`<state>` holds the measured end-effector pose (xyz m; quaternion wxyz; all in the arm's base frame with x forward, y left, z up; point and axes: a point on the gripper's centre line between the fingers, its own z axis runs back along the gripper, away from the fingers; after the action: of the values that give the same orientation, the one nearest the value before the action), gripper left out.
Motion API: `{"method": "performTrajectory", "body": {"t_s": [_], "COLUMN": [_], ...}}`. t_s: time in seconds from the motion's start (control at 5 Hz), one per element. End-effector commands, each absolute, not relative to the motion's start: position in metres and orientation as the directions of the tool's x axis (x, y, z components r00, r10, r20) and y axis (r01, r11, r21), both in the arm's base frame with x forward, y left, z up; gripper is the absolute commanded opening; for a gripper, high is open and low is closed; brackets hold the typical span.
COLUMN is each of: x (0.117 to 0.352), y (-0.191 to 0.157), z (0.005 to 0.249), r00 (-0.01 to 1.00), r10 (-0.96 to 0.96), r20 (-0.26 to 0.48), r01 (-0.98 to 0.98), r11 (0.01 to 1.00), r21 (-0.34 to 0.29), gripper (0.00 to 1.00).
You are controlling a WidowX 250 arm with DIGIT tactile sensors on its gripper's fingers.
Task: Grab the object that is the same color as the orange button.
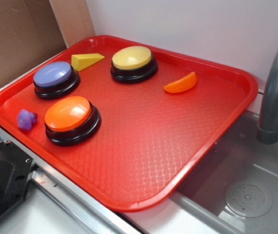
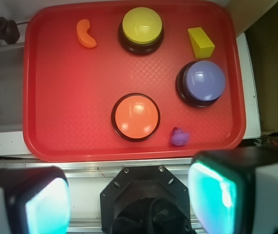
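**Tray count: three buttons, three small pieces; jaws spread and empty**

Exterior view. One red tray (image 1: 216, 141) beside a grey sink (image 1: 246, 195) with a grey tap (image 1: 275, 92). On the tray, three domed buttons on black bases: one orange button (image 1: 69, 117) nearest the front left edge, one purple button (image 1: 55, 78) behind it, one yellow button (image 1: 133, 62) toward the back. Three small pieces: one orange crescent (image 1: 181, 84), one yellow wedge (image 1: 86, 60), one purple piece (image 1: 26, 119). Crescent lies flat on the right part of the tray, well apart from the orange button, nearer the yellow button. Long axis runs left to right, right tip raised toward the back rim; the curved edge faces front. Gripper not in this view.

Wrist view. Looking straight down. Same counts: orange button (image 2: 135, 117), purple button (image 2: 202, 82), yellow button (image 2: 141, 28); crescent (image 2: 85, 33), wedge (image 2: 201, 42), purple piece (image 2: 179, 137). Crescent sits in the upper left corner of the tray (image 2: 61, 97), long axis roughly up and down in the frame, tips pointing right-ish. Gripper (image 2: 129, 197) hangs off the tray's near edge; jaws wide apart, holding nothing, far from the crescent.
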<state>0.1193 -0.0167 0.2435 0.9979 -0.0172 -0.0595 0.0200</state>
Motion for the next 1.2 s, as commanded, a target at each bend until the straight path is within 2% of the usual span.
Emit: {"method": "performTrajectory", "body": {"t_s": [0.0,0.2,0.4,0.6,0.8,1.0], "x": [0.119,0.151,0.175,0.216,0.253,0.28], "y": [-0.017,-0.021,-0.027,-0.04,-0.049,-0.054], "z": [0.244,0.228,0.213,0.187,0.157,0.13], "r00": [0.992,0.991,0.984,0.967,0.952,0.93], "r10": [0.042,-0.008,-0.068,-0.123,-0.169,-0.246], "r20": [0.118,0.133,0.164,0.224,0.254,0.272], "r01": [-0.038,0.004,0.059,0.101,0.136,0.227], "r11": [0.999,1.0,0.997,0.989,0.981,0.969], "r21": [-0.037,0.028,0.059,0.107,0.14,0.099], "gripper": [1.0,1.0,1.0,1.0,1.0,1.0]}}
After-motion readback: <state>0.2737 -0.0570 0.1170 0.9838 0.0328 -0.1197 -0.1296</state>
